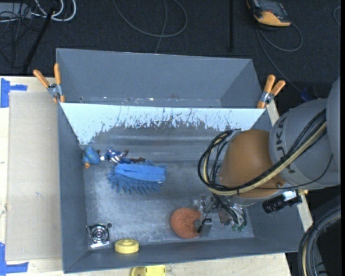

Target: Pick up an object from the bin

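My gripper [210, 218] is low at the bin's near right, under the orange cover, its dark fingers right beside a round rust-orange ball [184, 222]. One finger tip touches the ball's right edge. A small green-and-white thing [237, 225] lies just right of the gripper. A blue bristly brush [135, 176] lies in the middle left of the bin.
A small blue figure [92, 156] and a blue-white piece [115, 154] lie at the far left by the wall. A silver metal part [98, 235] and a yellow tape roll [127, 246] sit in the near left corner. The arm and its cables fill the right side.
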Robot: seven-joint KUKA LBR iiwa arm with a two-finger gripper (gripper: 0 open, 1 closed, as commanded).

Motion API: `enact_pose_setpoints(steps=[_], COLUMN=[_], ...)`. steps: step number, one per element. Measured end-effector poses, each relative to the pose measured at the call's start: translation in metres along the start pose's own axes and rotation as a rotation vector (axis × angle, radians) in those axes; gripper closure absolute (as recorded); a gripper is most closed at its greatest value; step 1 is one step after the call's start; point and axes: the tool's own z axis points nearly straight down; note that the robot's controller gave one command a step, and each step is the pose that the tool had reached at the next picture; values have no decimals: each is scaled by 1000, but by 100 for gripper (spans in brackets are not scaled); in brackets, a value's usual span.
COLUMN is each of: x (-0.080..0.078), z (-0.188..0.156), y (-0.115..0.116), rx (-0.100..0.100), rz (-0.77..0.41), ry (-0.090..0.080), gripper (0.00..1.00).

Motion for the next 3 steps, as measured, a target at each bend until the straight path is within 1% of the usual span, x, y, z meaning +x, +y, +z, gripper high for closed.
enact_pose_setpoints(steps=[1,2,3], x=[-60,-60,-60], z=[-108,-108,-153], y=[-14,-14,-9], rx=[2,2,2], rz=[-8,-9,-17], ry=[-8,-8,0], gripper=[100,100,100])
